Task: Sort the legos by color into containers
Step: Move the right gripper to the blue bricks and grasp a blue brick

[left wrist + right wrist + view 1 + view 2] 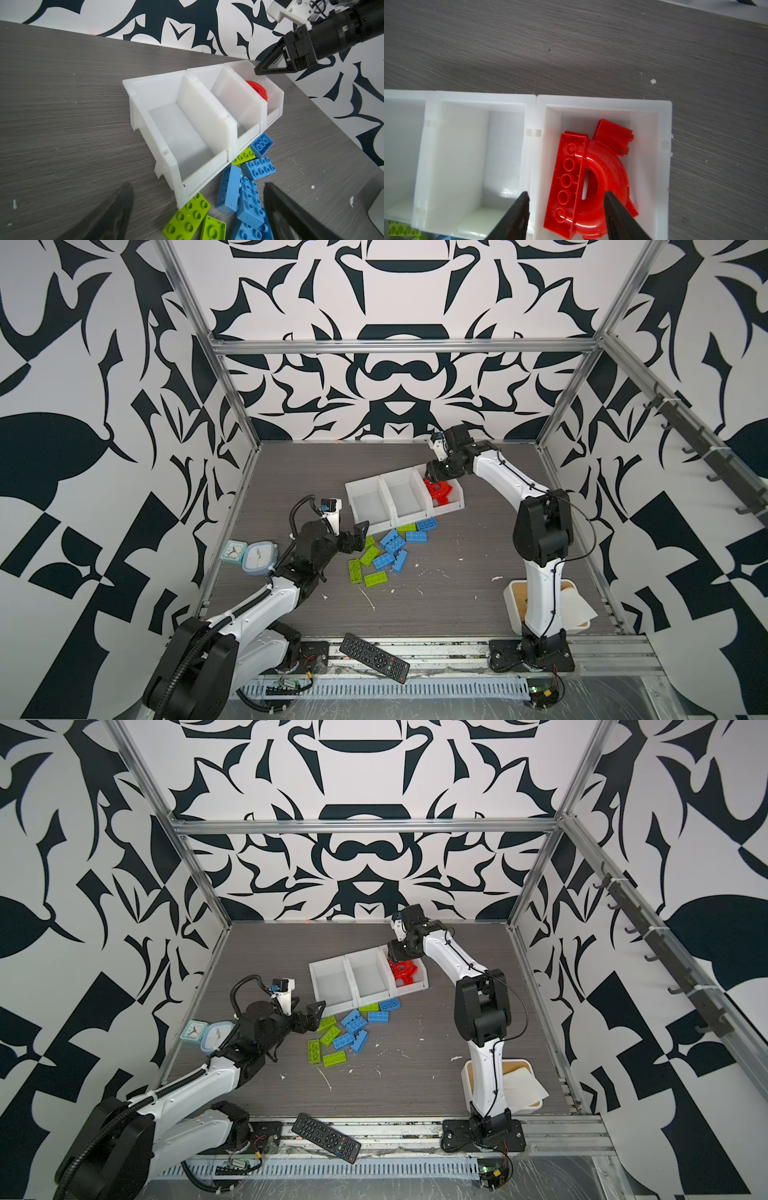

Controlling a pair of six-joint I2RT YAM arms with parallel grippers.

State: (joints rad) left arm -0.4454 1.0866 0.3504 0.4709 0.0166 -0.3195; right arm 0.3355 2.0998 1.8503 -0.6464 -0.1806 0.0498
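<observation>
Three joined white containers [386,489] [349,973] stand in a row mid-table. The rightmost one holds red legos [438,491] [591,176]: an arch piece and bricks. My right gripper [432,479] [566,192] hangs open just over them, holding nothing. The other two containers [207,116] have nothing in them. Blue legos [392,543] [249,197] and lime green legos [370,556] [187,218] lie scattered in front of the containers. My left gripper [360,537] [198,185] is wide open and empty, raised at the pile's left edge, near the leftmost container's front corner.
Two small clocks [235,551] [259,558] sit by the left arm. A black remote [374,657] lies at the front edge. A white box with a wooden lid [515,601] stands behind the right arm's base. Patterned walls and metal posts close in the table.
</observation>
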